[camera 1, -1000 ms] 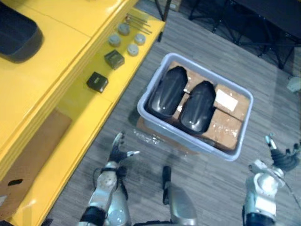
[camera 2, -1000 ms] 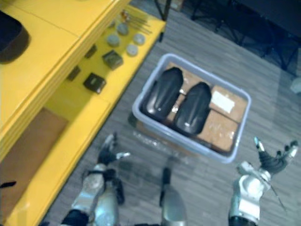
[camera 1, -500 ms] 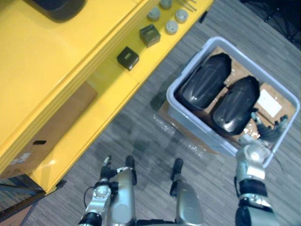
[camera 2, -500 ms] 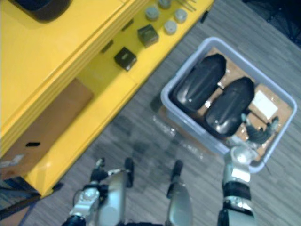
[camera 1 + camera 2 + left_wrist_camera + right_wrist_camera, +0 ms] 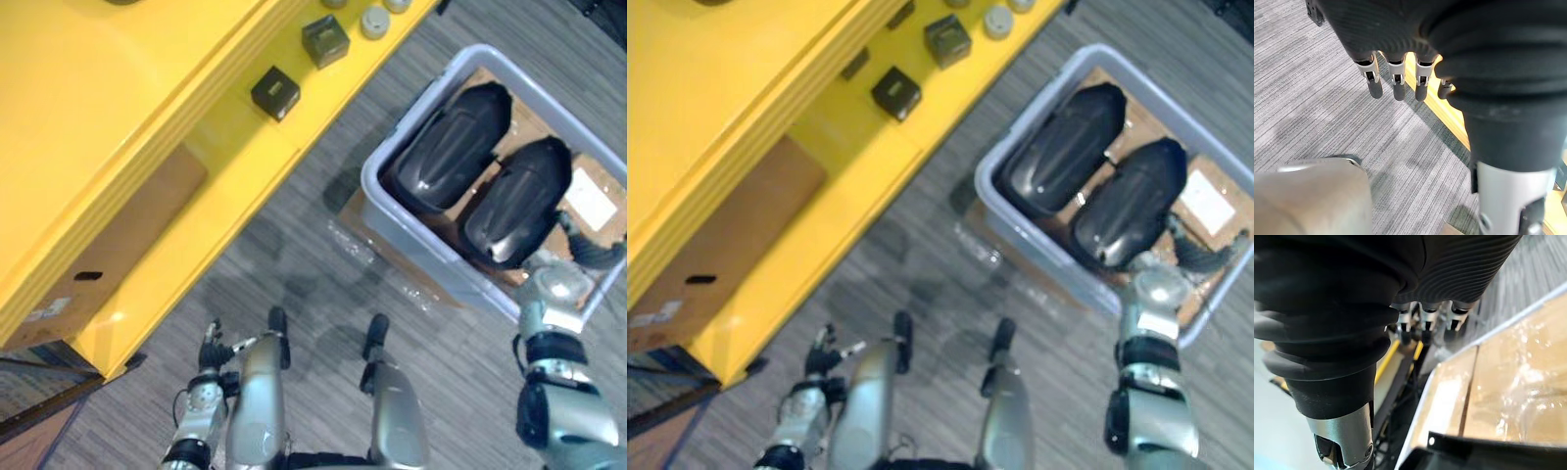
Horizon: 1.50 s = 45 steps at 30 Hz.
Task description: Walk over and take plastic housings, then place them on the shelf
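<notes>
Fingers of left hand hang released over grey floor; right hand loose, empty, over pale blue plastic bin holding glossy black plastic housings.

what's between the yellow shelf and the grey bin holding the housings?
Bare grey floor, seen in the left eye view between the yellow shelf and the grey bin. A cardboard edge pokes out from under the bin.
</notes>
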Motion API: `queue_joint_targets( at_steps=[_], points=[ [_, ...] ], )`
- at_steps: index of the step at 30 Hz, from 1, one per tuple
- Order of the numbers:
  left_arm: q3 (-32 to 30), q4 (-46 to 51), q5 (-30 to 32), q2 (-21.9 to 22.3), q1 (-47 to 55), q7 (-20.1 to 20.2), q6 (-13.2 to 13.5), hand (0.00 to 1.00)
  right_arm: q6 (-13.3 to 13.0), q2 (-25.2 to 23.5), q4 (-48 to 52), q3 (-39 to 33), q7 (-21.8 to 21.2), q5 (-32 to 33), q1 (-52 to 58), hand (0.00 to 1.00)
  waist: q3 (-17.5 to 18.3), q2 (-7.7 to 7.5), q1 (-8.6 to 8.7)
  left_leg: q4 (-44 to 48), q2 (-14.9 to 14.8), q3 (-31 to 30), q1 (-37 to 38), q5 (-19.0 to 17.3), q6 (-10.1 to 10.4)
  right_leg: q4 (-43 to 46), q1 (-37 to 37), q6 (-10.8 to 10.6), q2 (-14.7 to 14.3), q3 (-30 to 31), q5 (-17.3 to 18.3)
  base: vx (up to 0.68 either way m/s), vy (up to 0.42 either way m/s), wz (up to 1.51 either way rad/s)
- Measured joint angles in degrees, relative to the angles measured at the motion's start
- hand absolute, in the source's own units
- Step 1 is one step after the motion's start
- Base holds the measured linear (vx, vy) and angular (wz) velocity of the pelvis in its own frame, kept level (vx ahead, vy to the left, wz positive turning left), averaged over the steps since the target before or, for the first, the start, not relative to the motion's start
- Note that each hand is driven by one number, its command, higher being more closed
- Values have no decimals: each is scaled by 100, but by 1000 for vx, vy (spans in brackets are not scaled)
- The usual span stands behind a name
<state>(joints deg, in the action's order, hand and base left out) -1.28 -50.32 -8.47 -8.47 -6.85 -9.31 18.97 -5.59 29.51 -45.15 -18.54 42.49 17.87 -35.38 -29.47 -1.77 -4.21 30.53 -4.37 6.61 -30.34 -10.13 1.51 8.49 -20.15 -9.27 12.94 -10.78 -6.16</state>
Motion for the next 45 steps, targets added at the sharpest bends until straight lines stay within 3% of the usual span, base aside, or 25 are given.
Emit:
queue_joint_targets(
  at_steps=[4,10,15,21,26,27,33,39,43,45],
  points=[
    [178,32,31,5,-7,57,209,0,196,40,-331,21,-5,146,-164,0,-27,70,4,22,-7,10,-73,2,-1,-4,-84,6,-15,13,-15,-29,-12,-3],
    [609,281,260,157,-118,57,284,0,174,242,-506,23,-12,165,-447,0,-68,147,3,112,-4,-76,-185,2,-3,-21,-170,8,-33,32,-63,-12,-9,-2],
    [732,514,256,277,-118,52,333,0,-235,250,-263,7,-127,-48,-418,0,-68,151,21,103,-25,-90,-146,2,-2,-12,-143,12,-46,28,-64,-31,-18,-1],
    [676,797,253,272,117,24,203,0,-762,170,2138,-80,-125,-927,482,0,-74,162,37,-291,19,-23,492,39,28,-156,383,42,-8,13,-30,6,-3,0],
    [428,1225,223,221,605,38,87,0,-957,-658,4077,-223,-410,-1338,1490,0,-62,132,50,-862,52,-7,1245,176,130,-434,1015,58,-32,-62,27,81,-24,3],
    [-52,1309,222,214,1383,76,-73,0,-983,-1544,4685,-34,-886,-1647,2676,0,812,-343,170,-1441,-19,13,1869,289,238,-674,1538,112,-129,-302,105,48,-7,1],
    [-77,1330,204,226,1473,69,-73,0,-984,-1642,4672,77,-911,-1637,2765,0,899,-437,128,-1522,10,-105,1902,312,249,-687,1612,115,-138,-363,110,2,0,6],
    [-492,1654,164,284,2038,-103,-134,0,-993,-1878,4402,688,-1315,-1270,3059,0,1212,-729,-137,-1556,-50,-35,2177,255,282,-710,1844,155,-230,-321,133,12,3,0],
    [-537,1868,190,236,2155,-101,-201,0,-993,-1912,4288,735,-1593,-934,3212,0,1258,-671,-126,-608,-442,296,2185,-390,323,-678,1965,230,-487,-7,180,-68,32,-66],
    [-512,1873,222,243,2108,-99,-242,0,-982,-1882,4286,600,-1712,-768,3537,0,1352,-525,-45,39,-843,698,2228,-840,347,-600,1879,248,-744,484,189,-122,101,-116]
  ],
)
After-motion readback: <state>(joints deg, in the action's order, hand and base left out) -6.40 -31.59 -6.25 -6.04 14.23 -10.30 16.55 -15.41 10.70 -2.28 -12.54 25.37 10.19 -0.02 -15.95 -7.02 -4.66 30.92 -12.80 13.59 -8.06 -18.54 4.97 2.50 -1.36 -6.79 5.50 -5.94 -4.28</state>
